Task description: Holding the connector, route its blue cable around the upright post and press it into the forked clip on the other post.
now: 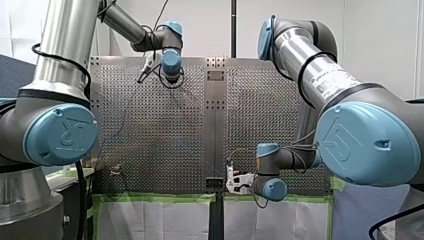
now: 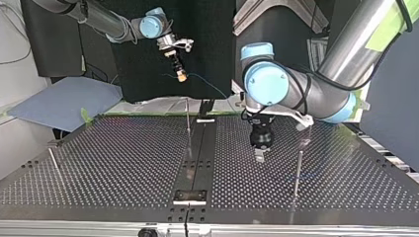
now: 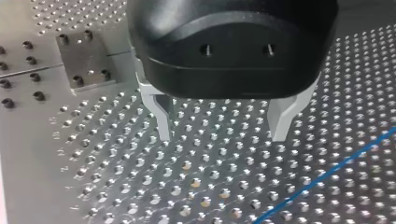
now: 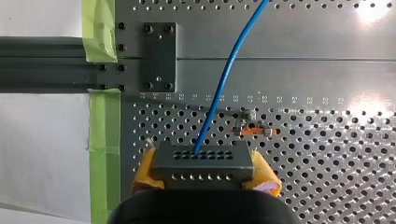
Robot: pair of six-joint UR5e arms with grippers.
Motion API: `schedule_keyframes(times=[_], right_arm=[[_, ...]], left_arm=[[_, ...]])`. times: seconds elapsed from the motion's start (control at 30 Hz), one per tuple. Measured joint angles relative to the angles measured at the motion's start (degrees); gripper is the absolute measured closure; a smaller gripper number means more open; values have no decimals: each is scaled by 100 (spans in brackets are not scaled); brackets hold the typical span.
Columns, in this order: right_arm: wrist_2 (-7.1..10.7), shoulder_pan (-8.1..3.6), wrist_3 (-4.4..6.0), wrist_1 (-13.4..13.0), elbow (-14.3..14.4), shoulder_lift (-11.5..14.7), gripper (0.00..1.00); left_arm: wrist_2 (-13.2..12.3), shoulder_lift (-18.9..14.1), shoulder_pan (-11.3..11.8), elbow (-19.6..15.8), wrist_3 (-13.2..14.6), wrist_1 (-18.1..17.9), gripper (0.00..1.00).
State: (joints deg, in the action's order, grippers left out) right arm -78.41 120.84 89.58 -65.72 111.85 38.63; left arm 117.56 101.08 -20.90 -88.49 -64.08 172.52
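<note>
my right pincer (image 4: 204, 176) is clamped tight on the grey rectangular connector block (image 4: 203, 161), with yellow pads (image 4: 145, 170) squeezing it from both sides and two rows of small holes facing the camera. the thin blue cable (image 4: 224, 84) comes out of the upper row and runs away ahead of the pincer, over the silver perforated metal table (image 4: 327, 186). just beside the cable's line, ahead of the connector, sits a small metal fitting with an orange part (image 4: 252, 128); what it is i cannot tell from here. strips of green tape (image 4: 103, 121) edge the table beside the pincer, next to a dark bolted plate (image 4: 159, 56).

in the top view the right pincer hangs high beyond the table's far edge, at the view's left, with the connector pointing down and the cable trailing off toward the view's right.

over to my left pincer (image 3: 223, 128): black body, metal fingers (image 3: 163, 123) spread wide apart, nothing between them, hovering low over the table. the blue cable crosses the table beside it, apart from both fingers.

a thin upright metal post (image 2: 188, 118) stands by the table's middle strip. another slim post (image 2: 297, 173) stands near the left pincer at the top view's right.
</note>
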Motion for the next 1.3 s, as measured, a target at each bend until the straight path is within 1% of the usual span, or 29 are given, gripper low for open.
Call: schedule_keyframes(times=[0.13,0.27,0.43,0.6,0.73,0.87,0.97,1.17,1.3], right_arm=[[0,2,0,-1,0,0,100],[2,3,-5,13,0,0,100],[7,7,-8,16,1,0,100],[9,10,1,-2,1,0,100],[8,10,3,-4,0,0,100],[9,12,1,3,0,0,100],[9,12,-3,7,1,1,100],[8,14,-15,23,2,1,100],[4,16,-17,25,2,0,100]], left_arm=[[-31,171,-32,150,62,-229,0],[86,371,-65,348,160,-439,0],[216,616,-40,545,133,-656,0],[288,756,-18,585,135,-611,0],[460,826,-32,582,166,-504,0],[678,875,-19,582,303,-492,0],[770,956,-1,581,426,-521,0],[749,1043,34,635,533,-702,0],[739,1083,53,670,565,-752,0]])
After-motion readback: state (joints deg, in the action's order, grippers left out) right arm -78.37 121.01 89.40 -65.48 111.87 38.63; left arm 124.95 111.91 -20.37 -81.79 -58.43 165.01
